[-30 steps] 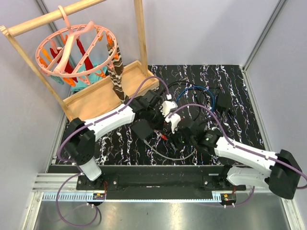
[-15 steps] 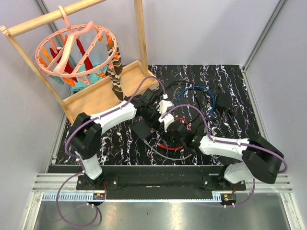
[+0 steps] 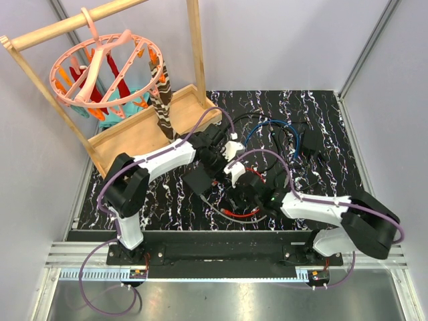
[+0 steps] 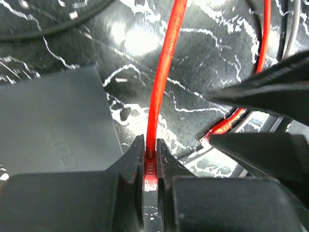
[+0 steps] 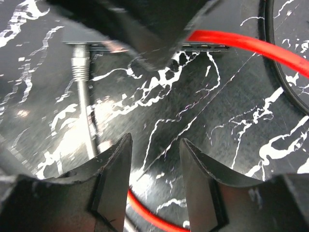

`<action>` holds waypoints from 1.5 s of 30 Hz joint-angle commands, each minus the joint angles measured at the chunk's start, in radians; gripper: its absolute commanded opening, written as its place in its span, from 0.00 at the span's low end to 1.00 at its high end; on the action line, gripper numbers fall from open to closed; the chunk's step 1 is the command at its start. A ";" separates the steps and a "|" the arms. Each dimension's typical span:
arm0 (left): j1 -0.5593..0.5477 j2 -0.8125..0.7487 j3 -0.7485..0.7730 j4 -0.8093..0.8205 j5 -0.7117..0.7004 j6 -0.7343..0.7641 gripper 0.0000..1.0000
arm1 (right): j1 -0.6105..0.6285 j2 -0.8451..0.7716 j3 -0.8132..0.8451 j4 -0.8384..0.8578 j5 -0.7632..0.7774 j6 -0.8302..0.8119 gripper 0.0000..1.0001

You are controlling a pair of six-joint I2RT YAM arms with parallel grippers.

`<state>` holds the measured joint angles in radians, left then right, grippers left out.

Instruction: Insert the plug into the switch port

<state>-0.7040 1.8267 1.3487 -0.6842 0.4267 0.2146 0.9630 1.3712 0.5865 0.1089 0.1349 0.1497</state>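
Note:
The switch [image 3: 198, 182] is a flat black box in the middle of the table. In the left wrist view it is the grey slab [image 4: 48, 121] left of my jaws. My left gripper [image 3: 218, 167] is shut on the ribbed boot of the red plug [image 4: 150, 166], and its red cable [image 4: 166, 63] runs away from the jaws. In the right wrist view the switch's port edge [image 5: 104, 46] shows with a grey cable [image 5: 80, 65] plugged in, and the red cable [image 5: 241, 44] meets that edge behind the left gripper's finger. My right gripper [image 5: 155, 145] is open and empty just in front.
The red cable loops on the table [image 3: 235, 214] under my right gripper [image 3: 242, 194]. A chunky black adapter [image 3: 312, 142] with black cord and a blue cable [image 3: 267, 127] lie behind. A wooden rack [image 3: 144, 130] with a pink hanger [image 3: 107, 67] stands at the back left.
My right arm has folded and its gripper has moved left towards the switch. My left gripper has shifted slightly with the red plug. The red loop now lies nearer the front.

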 commanded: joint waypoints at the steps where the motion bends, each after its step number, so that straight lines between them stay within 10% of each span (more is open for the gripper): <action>1: 0.003 0.023 0.063 0.044 0.011 0.032 0.00 | 0.006 -0.102 0.003 -0.098 -0.060 0.007 0.53; 18: 0.020 0.103 0.171 0.045 -0.045 0.055 0.00 | 0.043 0.046 0.044 -0.144 -0.196 0.031 0.44; 45: 0.021 0.105 0.181 0.044 -0.048 0.052 0.06 | 0.152 0.201 0.213 -0.313 0.035 0.097 0.35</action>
<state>-0.6880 1.9350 1.4864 -0.6628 0.3946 0.2546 1.1042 1.5799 0.7612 -0.0975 0.1211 0.2001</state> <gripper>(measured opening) 0.072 0.349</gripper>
